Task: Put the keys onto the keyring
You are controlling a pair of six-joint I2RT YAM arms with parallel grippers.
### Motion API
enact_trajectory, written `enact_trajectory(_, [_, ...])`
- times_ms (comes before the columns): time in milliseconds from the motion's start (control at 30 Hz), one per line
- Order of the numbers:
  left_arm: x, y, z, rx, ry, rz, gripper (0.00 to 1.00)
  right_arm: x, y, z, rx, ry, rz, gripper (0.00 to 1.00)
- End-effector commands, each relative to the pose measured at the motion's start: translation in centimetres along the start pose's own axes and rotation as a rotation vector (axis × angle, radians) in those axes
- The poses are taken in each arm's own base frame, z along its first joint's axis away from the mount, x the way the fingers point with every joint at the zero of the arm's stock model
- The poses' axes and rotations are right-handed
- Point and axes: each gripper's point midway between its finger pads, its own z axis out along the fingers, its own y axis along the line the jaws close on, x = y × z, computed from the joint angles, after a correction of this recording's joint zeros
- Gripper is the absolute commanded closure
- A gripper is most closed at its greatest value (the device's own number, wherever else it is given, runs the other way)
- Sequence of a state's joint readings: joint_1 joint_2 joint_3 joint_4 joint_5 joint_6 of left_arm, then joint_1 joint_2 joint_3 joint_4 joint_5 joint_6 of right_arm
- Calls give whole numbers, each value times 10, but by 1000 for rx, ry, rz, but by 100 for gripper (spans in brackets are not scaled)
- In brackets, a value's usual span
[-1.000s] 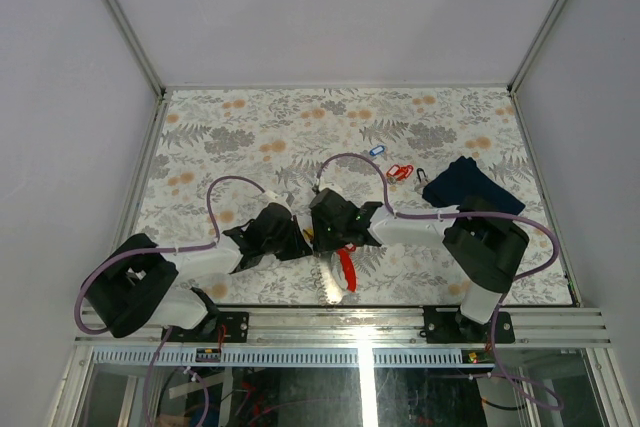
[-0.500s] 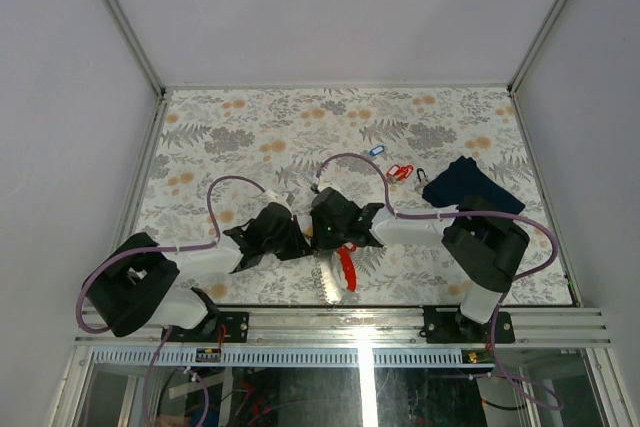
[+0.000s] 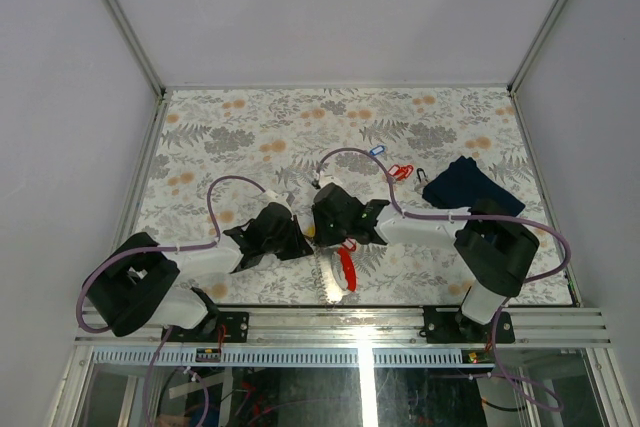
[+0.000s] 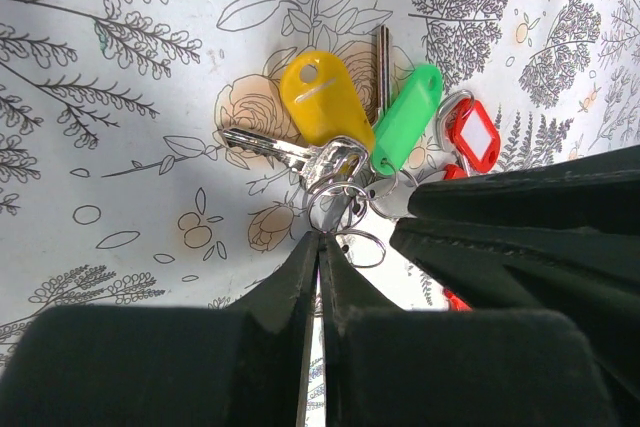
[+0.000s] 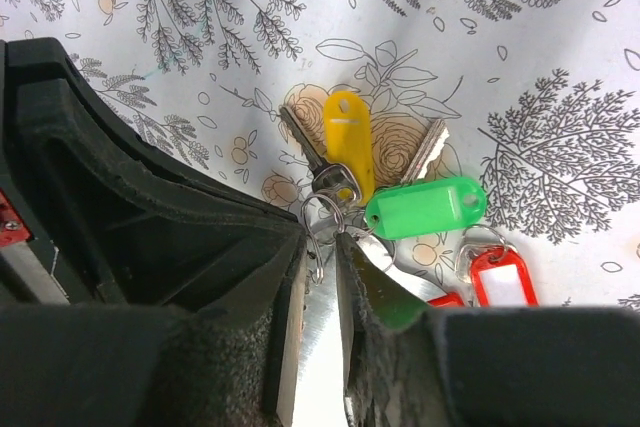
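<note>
1. Near the front edge of the table (image 3: 200, 127), toward 6 o'clock of its floral top: bunch of keys (image 3: 309, 234), lying flat, hemmed between the tips of both arms.
2. Pressed tight together, no gap showing: fingertips of the left gripper (image 4: 318, 243), nose right up against the keyring (image 4: 336, 205) at its 12 o'clock. Cannot tell about any wire nipped between them.
3. Parted by a narrow slit only: fingers of the right gripper (image 5: 320, 252), with the ring's wire loop at the mouth of that slit. Cannot tell whether pinching the wire or merely standing round it.
4. Fanned out from the ring in the left wrist view: yellow tag (image 4: 322, 102) toward 11 o'clock, green tag (image 4: 405, 117) toward 1 o'clock, red tag (image 4: 472, 135) toward 2 o'clock, silver key (image 4: 262, 144) toward 9 o'clock.
5. At 4 o'clock of the ring: second small wire loop (image 4: 361, 245), just beside the black right finger.
6. Well apart from the bunch, toward 2 o'clock in the overhead view: blue-tagged key (image 3: 376, 150), with red-tagged key (image 3: 400, 171) just beside it at 4 o'clock, both loose on the table.
7. At 3 o'clock of those two, near the table's right edge: folded navy cloth (image 3: 470, 185).
8. Between red-tagged key and cloth: one more small piece (image 3: 422, 175), too small to make out.
</note>
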State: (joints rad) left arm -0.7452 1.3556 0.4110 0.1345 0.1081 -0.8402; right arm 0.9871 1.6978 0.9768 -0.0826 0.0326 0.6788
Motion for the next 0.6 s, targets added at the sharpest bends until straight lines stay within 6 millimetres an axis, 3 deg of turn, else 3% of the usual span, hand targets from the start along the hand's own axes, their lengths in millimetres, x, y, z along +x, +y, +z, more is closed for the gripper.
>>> enact_trajectory(0, [20, 37, 1, -121, 50, 12, 100, -32, 6, -16, -3, -79, -19, 75])
enact_trajectory(567, [20, 37, 1, -122, 56, 13, 100, -19, 14, 4, -62, 9, -33, 74])
